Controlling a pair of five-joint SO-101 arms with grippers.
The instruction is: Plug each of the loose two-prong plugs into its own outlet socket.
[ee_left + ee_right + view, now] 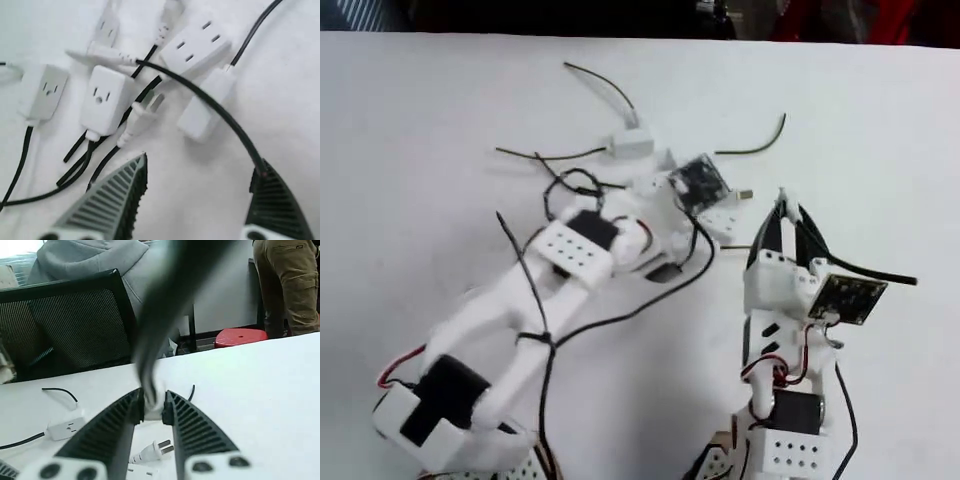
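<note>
Right wrist view shows the right jaws pinching a plug (152, 407) at their very tips above the bench (260, 390), so it may twist or slip on insertion, while a cord (210, 105) crossing the spread left jaws over the sockets (102, 97) may snag.

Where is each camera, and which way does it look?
High view: above the table, looking down; left arm and right arm show.
Left wrist view: on the left arm, looking down at outlet sockets and a loose plug; left gripper open.
Right wrist view: on the right arm, looking across the table toward a chair; right gripper shut on a white plug.
Shared: high and right wrist views show that plug.
</note>
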